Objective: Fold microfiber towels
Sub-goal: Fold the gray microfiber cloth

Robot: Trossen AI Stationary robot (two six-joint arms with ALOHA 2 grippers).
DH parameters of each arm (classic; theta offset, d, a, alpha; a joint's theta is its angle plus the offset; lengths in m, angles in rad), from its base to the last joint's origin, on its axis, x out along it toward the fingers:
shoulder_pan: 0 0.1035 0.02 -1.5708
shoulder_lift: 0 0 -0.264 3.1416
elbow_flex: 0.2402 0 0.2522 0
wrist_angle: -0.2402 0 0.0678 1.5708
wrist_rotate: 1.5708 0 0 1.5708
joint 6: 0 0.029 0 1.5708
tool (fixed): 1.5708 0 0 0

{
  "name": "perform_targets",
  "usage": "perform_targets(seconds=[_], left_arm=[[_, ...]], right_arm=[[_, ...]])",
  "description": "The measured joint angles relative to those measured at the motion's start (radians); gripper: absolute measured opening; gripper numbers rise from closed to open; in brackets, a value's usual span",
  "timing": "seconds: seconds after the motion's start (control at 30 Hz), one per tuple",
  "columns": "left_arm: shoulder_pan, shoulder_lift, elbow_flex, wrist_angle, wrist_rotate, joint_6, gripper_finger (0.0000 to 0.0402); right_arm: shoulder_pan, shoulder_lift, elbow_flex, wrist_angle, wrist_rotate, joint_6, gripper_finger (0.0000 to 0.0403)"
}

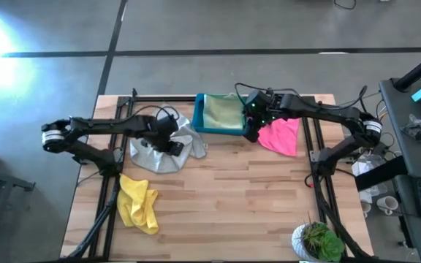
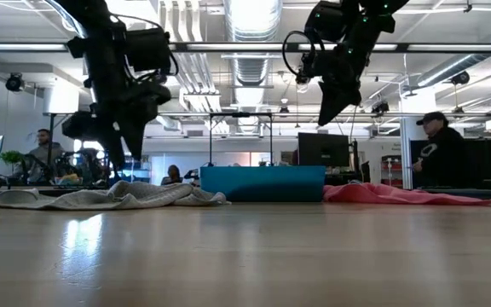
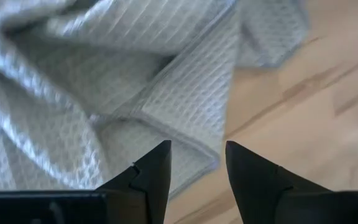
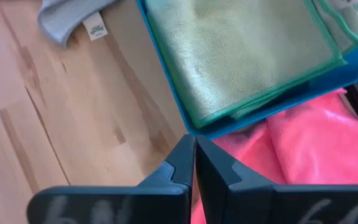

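The left pincer (image 1: 172, 143) hangs over the rumpled light grey towel (image 1: 159, 152) on the left half of the wooden worktop (image 1: 225, 197); its fingers (image 3: 148, 174) stand spread with a clear gap between them and nothing in it, raised clear of the cloth, with a hemmed edge of the grey weave just past the tips; the right pincer (image 1: 251, 134) hovers above the near right corner of the blue bin (image 1: 199, 117), where the bin meets the pink towel (image 1: 280, 136); its fingers (image 4: 179, 163) are pressed together, empty; in the low view both pincers hang well above the worktop; the pale green towel (image 4: 241, 53) lies flat inside the bin, filling it; the pink towel lies on the worktop just beside the bin's right side, touching it; the yellow towel (image 1: 139, 204) lies bunched near the front left of the worktop, well apart from the rest; a potted plant (image 1: 319, 241) stands at the front right corner.
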Motion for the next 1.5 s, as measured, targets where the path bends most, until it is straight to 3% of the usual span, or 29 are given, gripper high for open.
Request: perform_targets(seconds=[0.3, 0.57, 1.0, 1.5], left_arm=[[-0.049, 0.000, -0.123, 0.156, -0.038, -0.231, 0.0137], [-0.050, 0.009, -0.177, 0.281, -0.056, -0.347, 0.0137], [-0.051, 0.033, -0.177, 0.217, -0.056, -0.361, 0.0137], [-0.055, 0.159, -0.160, 0.424, -0.059, -0.383, 0.0137]], right_arm=[[0.002, 0.002, 0.000, 0.000, -0.001, -0.101, 0.0009], [0.002, 0.002, 0.000, 0.000, -0.001, -0.165, 0.0009], [0.002, 0.003, 0.000, 0.000, -0.001, -0.196, 0.0009], [0.002, 0.003, 0.000, 0.008, -0.001, -0.200, 0.0009]])
